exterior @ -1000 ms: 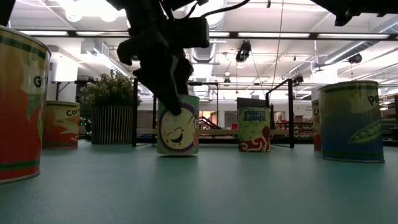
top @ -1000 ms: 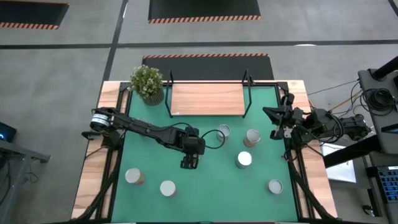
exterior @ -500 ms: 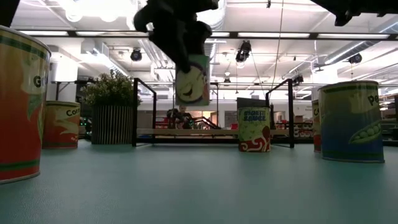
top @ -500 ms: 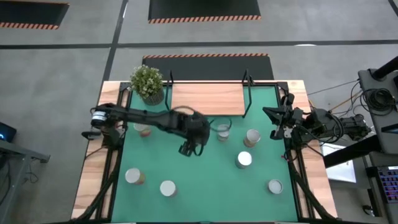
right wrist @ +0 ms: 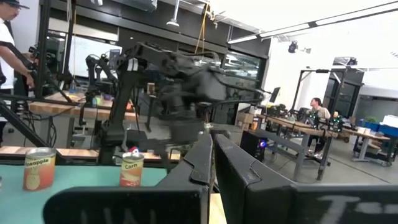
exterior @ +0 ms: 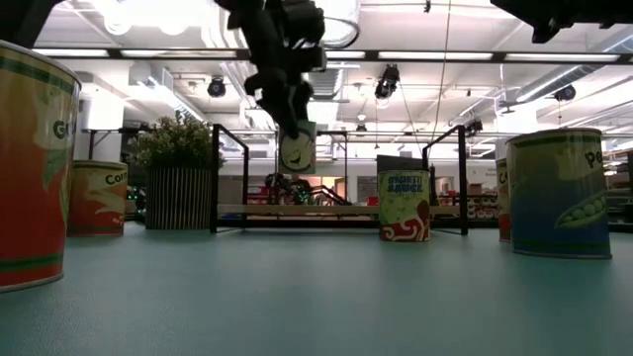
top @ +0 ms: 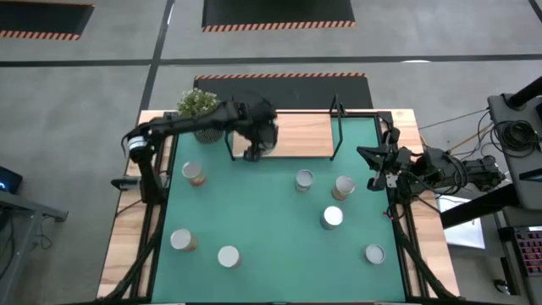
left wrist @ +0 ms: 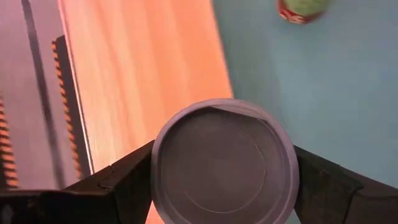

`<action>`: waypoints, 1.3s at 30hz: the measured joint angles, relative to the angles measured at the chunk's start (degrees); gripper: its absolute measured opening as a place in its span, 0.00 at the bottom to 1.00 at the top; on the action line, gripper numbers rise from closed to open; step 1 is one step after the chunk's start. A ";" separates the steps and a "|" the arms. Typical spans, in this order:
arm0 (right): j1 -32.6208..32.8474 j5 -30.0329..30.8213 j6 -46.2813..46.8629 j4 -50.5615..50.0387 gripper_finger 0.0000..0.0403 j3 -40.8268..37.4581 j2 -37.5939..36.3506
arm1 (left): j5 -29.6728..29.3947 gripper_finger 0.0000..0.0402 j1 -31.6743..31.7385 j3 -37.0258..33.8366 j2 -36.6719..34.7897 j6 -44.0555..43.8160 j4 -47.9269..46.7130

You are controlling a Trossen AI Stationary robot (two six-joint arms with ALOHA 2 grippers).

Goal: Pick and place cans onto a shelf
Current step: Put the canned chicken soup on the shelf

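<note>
can [exterior: 297, 151] in left gripper [top: 254, 152], above shelf [top: 292, 135]

Seven cans [top: 304, 180] stand on the mat [top: 262, 229] — shelf [top: 292, 134] behind them.

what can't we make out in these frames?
- Held can: label hidden in the left wrist view, only its round end shows between the left end effector's fingers.
- Shelf under the left arm: covered in the high view.
- Near-left can: cut off by the low view's edge.
</note>
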 joint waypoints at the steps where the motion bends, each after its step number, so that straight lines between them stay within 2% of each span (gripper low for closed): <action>1: 0.00 -0.01 0.00 0.01 0.02 0.00 0.00 | 1.21 0.71 1.32 0.00 0.00 -0.39 0.54; 9: -0.01 -0.01 -0.15 0.02 0.02 0.00 0.00 | 4.08 0.71 7.30 -0.03 1.67 -2.27 1.83; 27: -0.02 0.01 -0.45 -0.09 0.02 0.00 0.00 | 3.82 0.71 7.90 -0.07 7.33 0.57 2.69; 39: 0.00 0.01 -0.44 -0.09 0.02 0.00 -0.02 | 3.39 0.82 8.09 -0.07 7.50 0.73 2.72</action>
